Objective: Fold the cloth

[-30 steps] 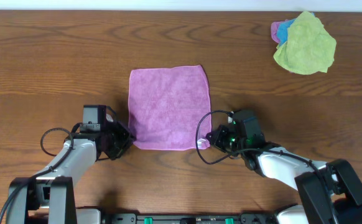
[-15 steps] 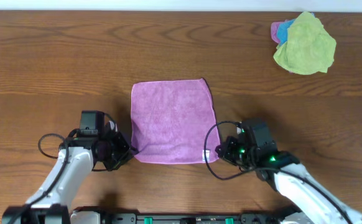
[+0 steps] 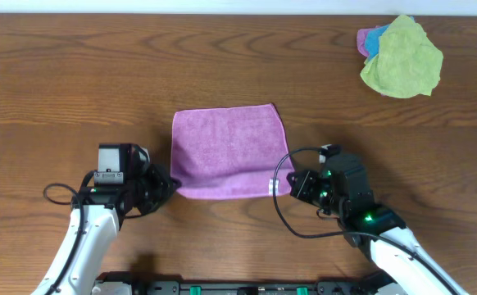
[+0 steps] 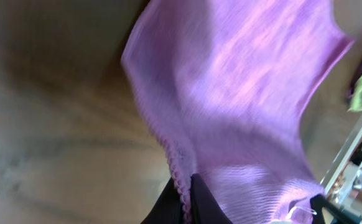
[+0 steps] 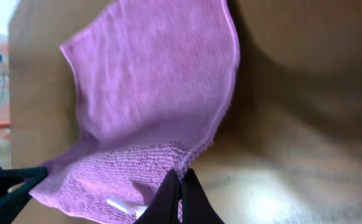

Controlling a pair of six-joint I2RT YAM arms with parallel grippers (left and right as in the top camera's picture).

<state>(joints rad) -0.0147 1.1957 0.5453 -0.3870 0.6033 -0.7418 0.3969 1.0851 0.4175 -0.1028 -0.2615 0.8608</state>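
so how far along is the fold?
Done: left gripper and right gripper are each shut on a near corner of the cloth. In hand: wrist views show the near edge raised off the table. To do: carry it to the far edge; no fold laid yet.

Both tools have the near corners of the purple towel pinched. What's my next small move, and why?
Probably carry both corners together toward the far edge. The left tool and right tool each pinch a near corner of the purple-magenta square microfibre towel, the wrist views show those corners raised off the wooden table, and the far half lies flat.
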